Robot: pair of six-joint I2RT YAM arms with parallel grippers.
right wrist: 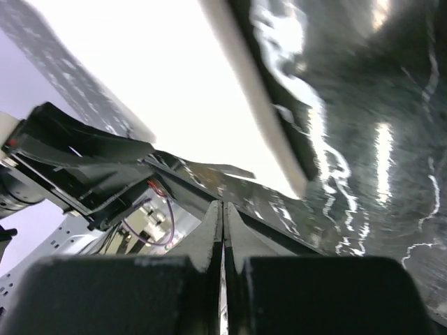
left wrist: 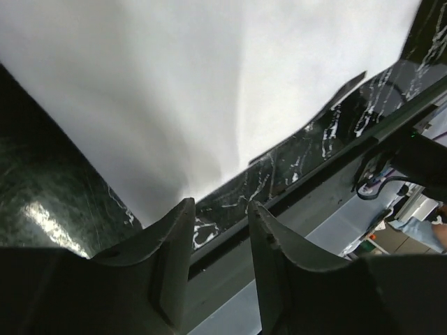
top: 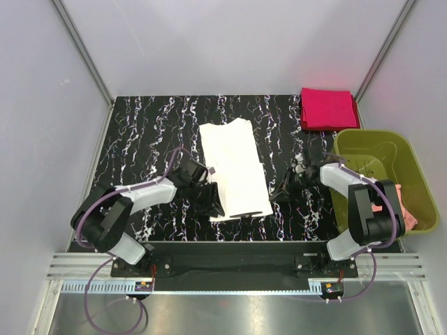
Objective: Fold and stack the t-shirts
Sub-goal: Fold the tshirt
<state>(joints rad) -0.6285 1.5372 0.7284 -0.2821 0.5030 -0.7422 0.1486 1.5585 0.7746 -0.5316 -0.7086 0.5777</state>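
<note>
Black, white-veined stone makes the surface [top: 147, 132]. From its near left corner the left arm [top: 143, 194] reaches in to the near left corner of the cream-white t-shirt [top: 234, 164]. The left jaws stand apart with nothing between them, tips low beside the hem, placed, I judge, to catch that edge for another fold. The shirt lies mid-surface as a long strip running from near edge toward far edge. To its right, the right arm [top: 342, 178] holds the right jaws pressed together and empty, near the shirt's near right corner, on the move. In the far right corner the magenta-red t-shirt [top: 328, 108] lies folded, likely the stack's base. A green bin [top: 349, 143] sits at the right edge.
</note>
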